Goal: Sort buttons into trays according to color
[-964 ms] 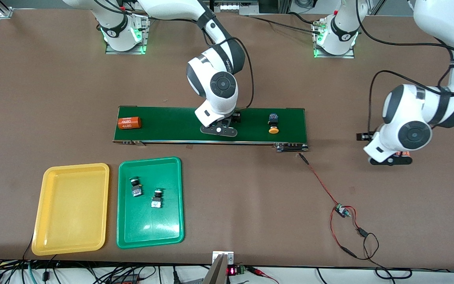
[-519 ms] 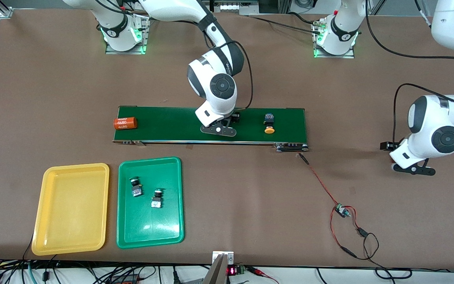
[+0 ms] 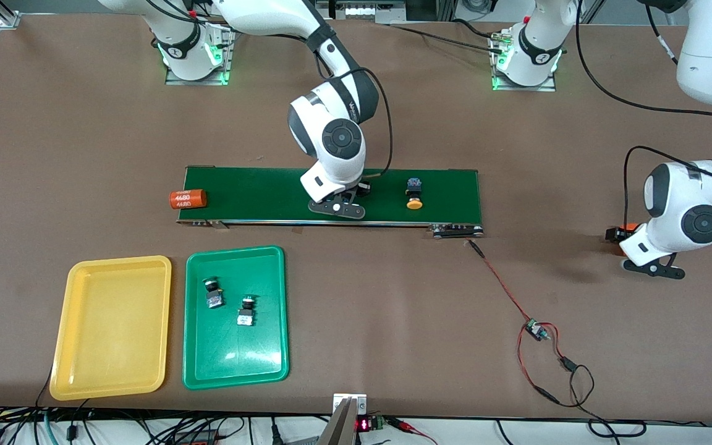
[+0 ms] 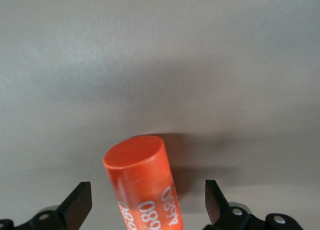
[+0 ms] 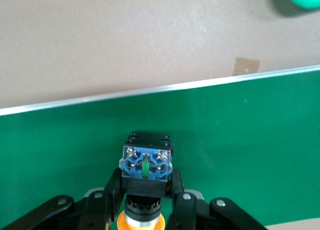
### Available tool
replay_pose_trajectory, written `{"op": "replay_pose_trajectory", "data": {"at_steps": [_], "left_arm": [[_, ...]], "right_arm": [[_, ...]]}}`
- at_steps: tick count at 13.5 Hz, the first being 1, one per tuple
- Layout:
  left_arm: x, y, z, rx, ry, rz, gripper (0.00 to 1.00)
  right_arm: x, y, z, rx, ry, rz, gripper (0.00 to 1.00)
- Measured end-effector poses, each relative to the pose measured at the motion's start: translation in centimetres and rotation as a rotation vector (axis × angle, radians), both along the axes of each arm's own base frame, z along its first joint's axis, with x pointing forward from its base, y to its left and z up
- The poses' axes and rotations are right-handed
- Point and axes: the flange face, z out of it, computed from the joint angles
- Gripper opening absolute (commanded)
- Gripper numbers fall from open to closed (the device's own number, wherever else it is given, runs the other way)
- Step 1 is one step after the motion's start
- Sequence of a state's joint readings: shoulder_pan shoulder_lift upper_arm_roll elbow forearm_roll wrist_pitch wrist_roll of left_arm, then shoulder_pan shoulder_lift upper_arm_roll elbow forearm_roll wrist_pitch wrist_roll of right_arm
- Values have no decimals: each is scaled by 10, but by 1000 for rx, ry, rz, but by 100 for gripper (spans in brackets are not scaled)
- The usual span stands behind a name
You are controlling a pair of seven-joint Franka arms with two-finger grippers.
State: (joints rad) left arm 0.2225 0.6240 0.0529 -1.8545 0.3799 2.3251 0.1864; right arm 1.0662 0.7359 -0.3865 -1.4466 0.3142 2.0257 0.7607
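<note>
My right gripper (image 3: 359, 188) is low over the dark-green conveyor belt (image 3: 257, 191) and is shut on a yellow-capped button (image 5: 146, 162). Its black fingers (image 5: 112, 192) clamp the black body. A second yellow-capped button (image 3: 415, 194) lies loose on the belt toward the left arm's end. Two green-capped buttons (image 3: 212, 292) (image 3: 245, 311) lie in the green tray (image 3: 269, 364). The yellow tray (image 3: 112, 327) beside it holds nothing. My left gripper (image 4: 146, 202) is open low over the bare table at the left arm's end (image 3: 625, 235), its fingers either side of an orange numbered cylinder (image 4: 142, 185) without touching it.
Another orange numbered cylinder (image 3: 188, 199) sits at the belt's end toward the right arm, partly past the edge. A red and black wire with a small board (image 3: 535, 329) runs from the belt's other end toward the front camera.
The loose yellow button and the cylinder on the belt have drifted toward the right arm's end. My left arm has moved away from the belt. My right gripper has shifted slightly.
</note>
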Motion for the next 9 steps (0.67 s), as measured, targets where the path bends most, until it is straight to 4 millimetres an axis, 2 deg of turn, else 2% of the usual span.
{"op": "replay_pose_trajectory", "data": {"at_steps": [2, 5, 7, 8, 9], "left_arm": [[-4, 7, -10, 5, 15, 6, 22], [-3, 3, -8, 6, 14, -1, 16], [2, -5, -3, 4, 7, -15, 16], [6, -15, 5, -4, 17, -35, 16], [10, -35, 16, -20, 49, -78, 16]], "right_arm": [[26, -19, 29, 9, -56, -38, 0], [79, -72, 78, 20, -129, -104, 0], [113, -127, 85, 6, -103, -108, 0], [127, -154, 85, 0, -88, -101, 0], [139, -181, 84, -4, -74, -101, 0]]}}
